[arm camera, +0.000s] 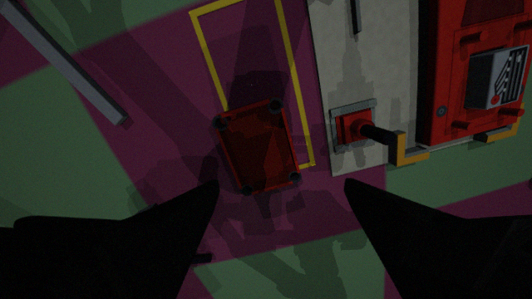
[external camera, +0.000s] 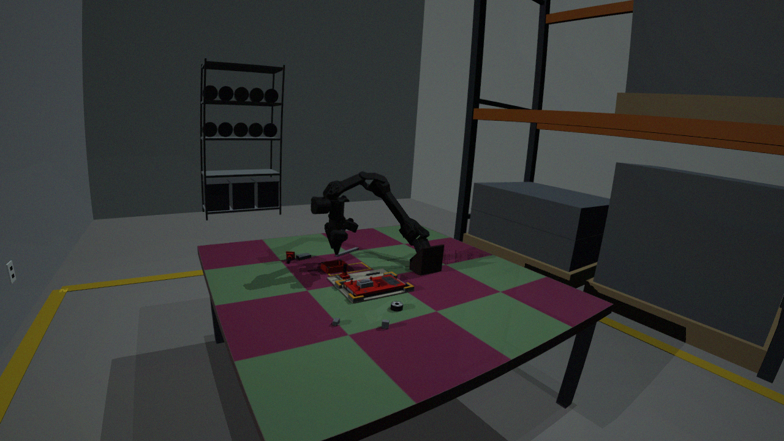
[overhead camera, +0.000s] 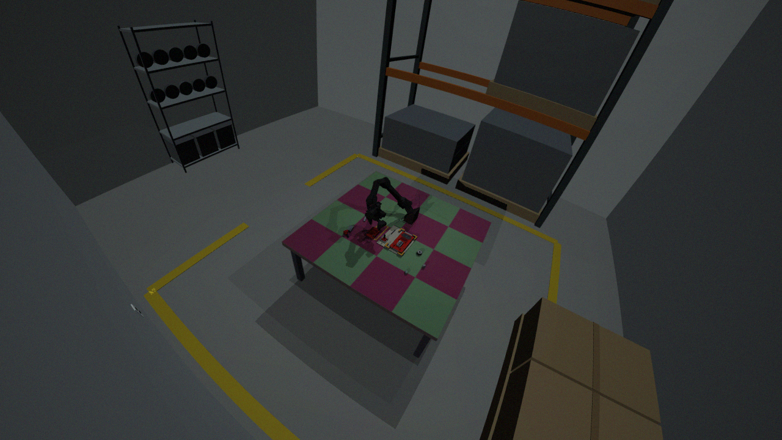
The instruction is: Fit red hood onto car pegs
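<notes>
The red hood lies on the table with its hollow side up; its four corner bosses show in the wrist view. It covers part of one end of a yellow outline. My gripper is open and empty, its fingertips above the table near the hood and clear of it. The red chassis sits in the jig, right of the hood in the wrist view. The grey engine block is on its deck with pegs around it, such as one peg.
The jig's pale board carries a red clamp with a black handle, between hood and chassis. A grey bar lies left of the hood. A wheel, a small grey block and a red part lie farther off.
</notes>
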You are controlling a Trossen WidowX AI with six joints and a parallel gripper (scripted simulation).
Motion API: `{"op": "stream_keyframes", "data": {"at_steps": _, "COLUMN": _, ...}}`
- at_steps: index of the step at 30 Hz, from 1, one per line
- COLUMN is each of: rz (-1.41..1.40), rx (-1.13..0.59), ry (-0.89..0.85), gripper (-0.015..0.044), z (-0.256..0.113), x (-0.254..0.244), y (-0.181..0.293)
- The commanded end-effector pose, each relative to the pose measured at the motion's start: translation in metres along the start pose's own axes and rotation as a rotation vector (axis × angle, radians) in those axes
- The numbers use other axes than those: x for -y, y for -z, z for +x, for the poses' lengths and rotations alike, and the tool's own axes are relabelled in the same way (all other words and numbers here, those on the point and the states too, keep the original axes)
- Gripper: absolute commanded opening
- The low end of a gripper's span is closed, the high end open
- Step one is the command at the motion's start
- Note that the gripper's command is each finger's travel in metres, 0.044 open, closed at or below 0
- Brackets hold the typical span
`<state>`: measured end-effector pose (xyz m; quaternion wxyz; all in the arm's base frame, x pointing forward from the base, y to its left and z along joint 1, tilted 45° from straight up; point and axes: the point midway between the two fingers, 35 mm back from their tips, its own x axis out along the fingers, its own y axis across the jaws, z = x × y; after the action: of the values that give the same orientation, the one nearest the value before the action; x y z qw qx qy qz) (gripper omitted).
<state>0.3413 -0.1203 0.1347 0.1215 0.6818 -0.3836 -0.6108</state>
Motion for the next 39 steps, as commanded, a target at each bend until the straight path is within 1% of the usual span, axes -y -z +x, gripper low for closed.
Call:
{"op": "stream_keyframes", "data": {"at_steps": 1, "rz": 0.338, "rx": -0.055, "ry": 0.092, "gripper": 0.044, "z": 0.006, "x": 0.002, "y": -0.002}}
{"op": "stream_keyframes", "data": {"at_steps": 7, "rz": 0.993, "rx": -0.12, "ry": 0.309, "gripper": 0.044, "z": 0.019, "x": 0.006, "y": -0.003}}
{"op": "stream_keyframes", "data": {"at_steps": 13, "rz": 1.603, "rx": -0.125, "ry": 0.59, "gripper": 0.044, "z": 0.024, "x": 0.004, "y": -0.005}}
{"op": "stream_keyframes", "data": {"at_steps": 18, "rz": 2.057, "rx": -0.067, "ry": 0.884, "gripper": 0.044, "z": 0.02, "x": -0.004, "y": -0.011}}
{"op": "stream_keyframes", "data": {"at_steps": 23, "rz": 2.433, "rx": 0.069, "ry": 1.241, "gripper": 0.044, "z": 0.011, "x": -0.015, "y": -0.024}}
{"op": "stream_keyframes", "data": {"at_steps": 25, "rz": 2.515, "rx": 0.123, "ry": 1.346, "gripper": 0.044, "z": 0.008, "x": -0.018, "y": -0.028}}
{"op": "stream_keyframes", "data": {"at_steps": 26, "rz": 2.524, "rx": 0.13, "ry": 1.359, "gripper": 0.044, "z": 0.008, "x": -0.019, "y": -0.029}}
{"op": "stream_keyframes", "data": {"at_steps": 39, "rz": 2.524, "rx": 0.13, "ry": 1.359, "gripper": 0.044, "z": 0.008, "x": -0.019, "y": -0.029}}
